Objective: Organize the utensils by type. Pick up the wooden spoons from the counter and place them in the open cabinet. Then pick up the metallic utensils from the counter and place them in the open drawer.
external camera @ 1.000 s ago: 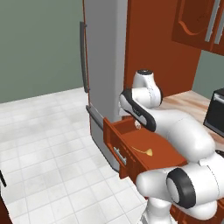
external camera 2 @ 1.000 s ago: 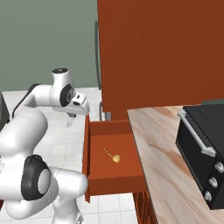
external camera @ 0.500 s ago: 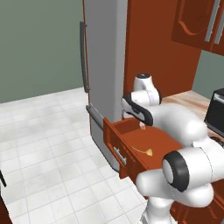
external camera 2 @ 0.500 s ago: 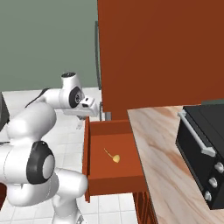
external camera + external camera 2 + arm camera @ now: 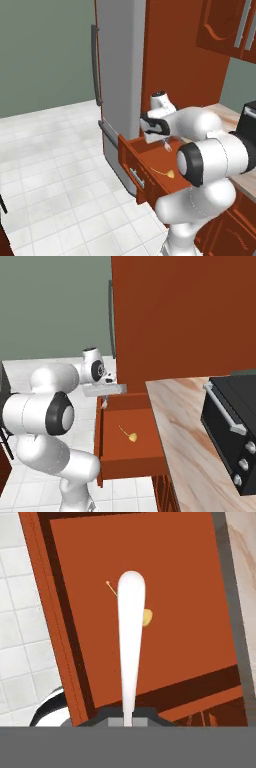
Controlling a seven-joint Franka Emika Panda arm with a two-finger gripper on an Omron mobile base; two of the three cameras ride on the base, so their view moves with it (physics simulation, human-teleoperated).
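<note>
My gripper is shut on the metallic utensil, a slim pale silvery piece that points away from the fingers over the open drawer. From the left base view the gripper hangs over the drawer's back end, with the utensil pointing down. The right base view has the gripper and utensil at the drawer's far left corner. The pinkish marble counter lies to the right. The wooden spoons and the open cabinet are out of view.
A small golden spoon-like piece with a thin stem lies on the drawer floor. A black oven stands on the counter. A tall grey fridge rises behind the drawer. White floor tiles spread to the left.
The hand has swung toward the drawer and dropped lower, carrying the silvery utensil over its back end. The grip has stayed shut.
</note>
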